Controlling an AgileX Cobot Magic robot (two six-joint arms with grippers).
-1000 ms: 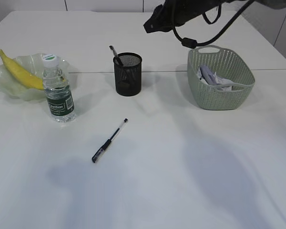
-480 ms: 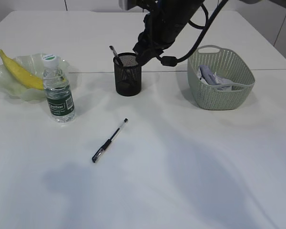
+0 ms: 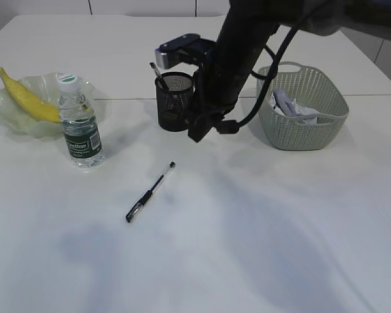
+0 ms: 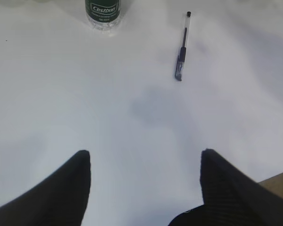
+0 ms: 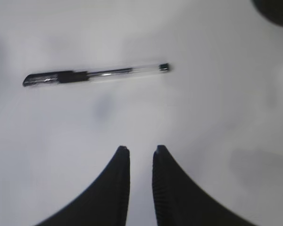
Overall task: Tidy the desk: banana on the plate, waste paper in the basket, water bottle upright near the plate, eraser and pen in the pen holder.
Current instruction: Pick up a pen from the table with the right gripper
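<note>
Right wrist view: my right gripper (image 5: pixel 140 149) hangs nearly closed on nothing, its ribbed black fingers (image 5: pixel 117 188) curving above the clear-barrelled, black-gripped pen (image 5: pixel 95 74) flat on the smooth white desk (image 5: pixel 217 117). My left gripper (image 4: pixel 145 157) gapes wide, empty.

My clear-barrelled black pen (image 3: pixel 150 192) lies flat on the white desk (image 3: pixel 247 235). A yellow banana (image 3: pixel 26 96) rests on the ruffled pale-green plate (image 3: pixel 3 111).
</note>
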